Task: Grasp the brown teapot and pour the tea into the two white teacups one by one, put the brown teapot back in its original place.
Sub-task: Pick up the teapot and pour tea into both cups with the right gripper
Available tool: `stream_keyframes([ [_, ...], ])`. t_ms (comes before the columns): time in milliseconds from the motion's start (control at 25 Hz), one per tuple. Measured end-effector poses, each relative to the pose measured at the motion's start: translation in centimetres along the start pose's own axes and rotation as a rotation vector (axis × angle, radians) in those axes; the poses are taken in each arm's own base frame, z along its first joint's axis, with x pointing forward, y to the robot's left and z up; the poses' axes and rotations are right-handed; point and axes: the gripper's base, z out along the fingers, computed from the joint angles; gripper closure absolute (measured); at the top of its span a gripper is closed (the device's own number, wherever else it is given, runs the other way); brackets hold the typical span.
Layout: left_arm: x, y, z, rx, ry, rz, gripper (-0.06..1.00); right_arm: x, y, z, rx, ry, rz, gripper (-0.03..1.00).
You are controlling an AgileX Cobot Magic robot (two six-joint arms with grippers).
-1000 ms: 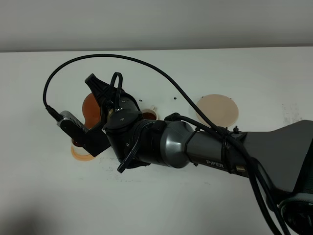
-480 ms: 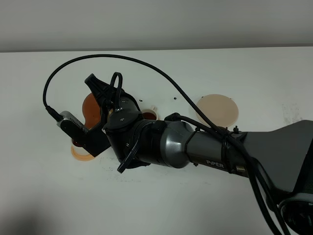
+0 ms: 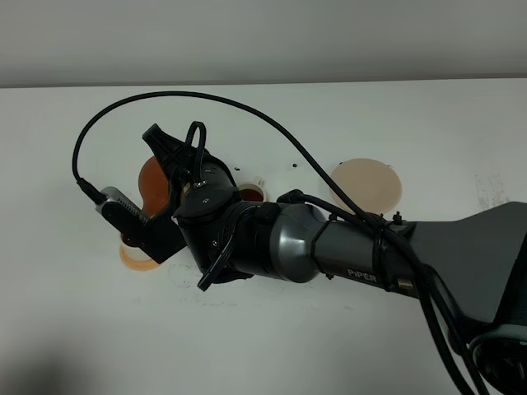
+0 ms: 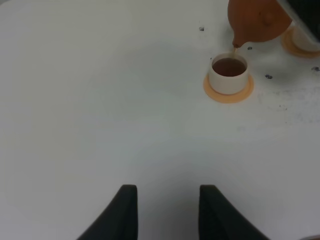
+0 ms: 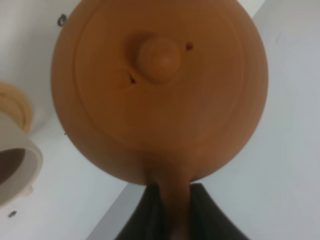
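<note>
Right gripper [image 5: 170,200] clamps the brown teapot [image 5: 160,90] by its handle; spout tilted down over a teacup [image 4: 229,74].

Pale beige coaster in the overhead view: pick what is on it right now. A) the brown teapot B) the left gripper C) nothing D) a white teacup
C: the pale beige coaster lies bare, while the right gripper holds the brown teapot by its handle, tilted with its spout over a white teacup that has tea in it.
</note>
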Motion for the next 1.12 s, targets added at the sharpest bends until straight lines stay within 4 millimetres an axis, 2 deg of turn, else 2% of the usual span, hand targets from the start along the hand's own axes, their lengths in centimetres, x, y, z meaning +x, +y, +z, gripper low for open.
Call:
stream_keyframes([
  [1120,0.00,0.00,0.00,0.000,0.000,0.000,0.64,-0.03,0.51,-0.36,-0.087,-0.027,0.143,0.88],
])
